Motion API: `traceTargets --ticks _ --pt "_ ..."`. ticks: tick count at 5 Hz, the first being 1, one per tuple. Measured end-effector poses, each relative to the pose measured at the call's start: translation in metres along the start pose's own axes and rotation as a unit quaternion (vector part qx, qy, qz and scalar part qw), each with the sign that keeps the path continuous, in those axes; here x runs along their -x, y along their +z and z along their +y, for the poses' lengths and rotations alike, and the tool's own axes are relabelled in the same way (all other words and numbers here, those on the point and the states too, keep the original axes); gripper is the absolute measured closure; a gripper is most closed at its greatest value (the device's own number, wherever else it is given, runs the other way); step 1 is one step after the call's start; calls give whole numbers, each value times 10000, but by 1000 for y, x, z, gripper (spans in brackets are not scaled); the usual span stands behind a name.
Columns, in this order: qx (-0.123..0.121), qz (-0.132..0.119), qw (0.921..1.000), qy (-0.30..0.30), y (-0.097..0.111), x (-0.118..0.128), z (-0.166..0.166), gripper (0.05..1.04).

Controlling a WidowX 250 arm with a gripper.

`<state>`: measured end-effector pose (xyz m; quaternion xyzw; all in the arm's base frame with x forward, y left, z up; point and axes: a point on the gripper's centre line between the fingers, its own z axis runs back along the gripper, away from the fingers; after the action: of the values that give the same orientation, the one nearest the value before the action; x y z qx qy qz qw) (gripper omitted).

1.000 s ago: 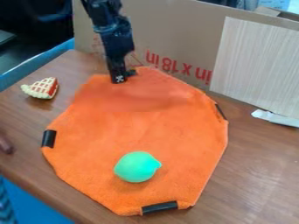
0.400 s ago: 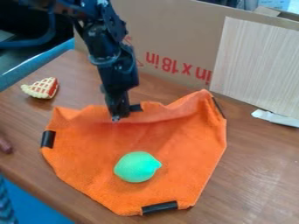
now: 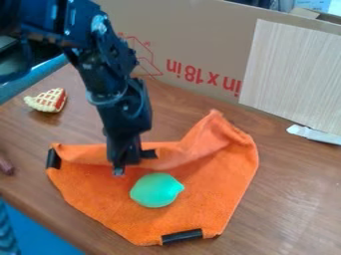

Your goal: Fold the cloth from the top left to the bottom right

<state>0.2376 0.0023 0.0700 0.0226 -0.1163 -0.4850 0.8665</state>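
Has come down toward six o'clock with the pincer [image 3: 122, 167], closed on the far edge of the orange cloth [image 3: 200, 204], to just off the eleven-o'clock side of the green toy lemon [image 3: 156, 190]. Has dragged that edge in from twelve o'clock, baring more worktop [image 3: 293, 194] behind, and raised a peak at one o'clock. Leaves unmoved the cloth's six-o'clock edge with its black strip [image 3: 182, 236], the lemon on top, and the toy pie slice [image 3: 47, 100] at ten o'clock.
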Motion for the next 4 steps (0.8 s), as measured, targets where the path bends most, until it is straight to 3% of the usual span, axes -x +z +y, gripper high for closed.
traceTargets --ticks 2,3,4 --pt "-117 33 9996 -237 -2 -2 -33 1009" --pt "-237 213 9990 -328 -15 0 -41 991" --pt "-345 527 9972 -405 -36 10 -48 801"
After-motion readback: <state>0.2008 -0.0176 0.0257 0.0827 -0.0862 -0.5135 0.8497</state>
